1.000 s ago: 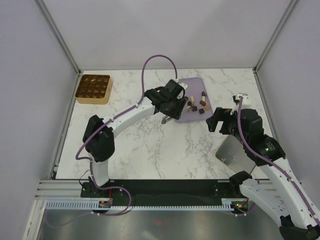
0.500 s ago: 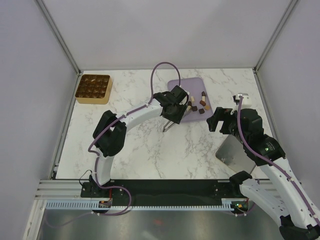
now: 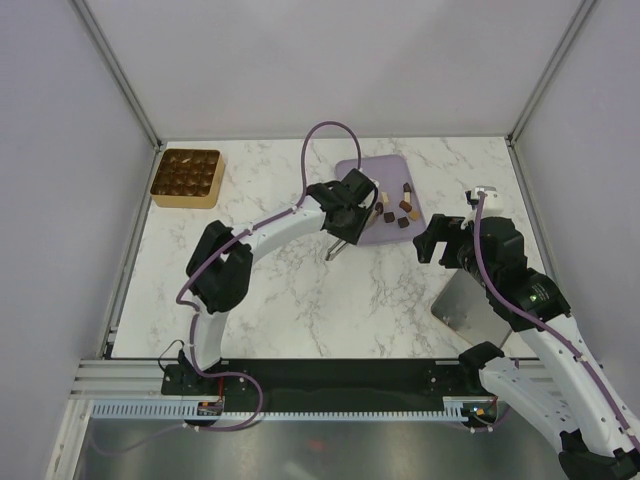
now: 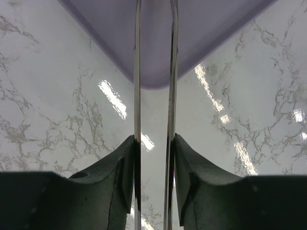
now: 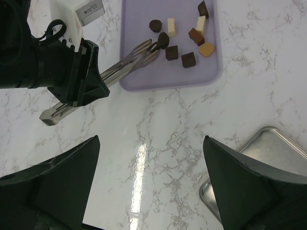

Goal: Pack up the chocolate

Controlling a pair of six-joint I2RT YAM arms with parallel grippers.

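Several small chocolates, dark, tan and cream, lie on the lilac tray at the table's back, also in the top view. My left gripper is shut on metal tongs over the tray's near-left corner. The tong blades run between its fingers and stand a little apart. The tong tips touch a dark oval chocolate; I cannot tell whether they pinch it. My right gripper is open and empty above the marble to the right.
A golden-brown compartmented box stands at the back left corner. A metal tray lies under my right arm at the right edge, also in the right wrist view. White walls enclose the table.
My left arm has pulled its elbow in to the right and turned the tongs steeper over the tray corner; it has come down and is still moving. The right arm is still.
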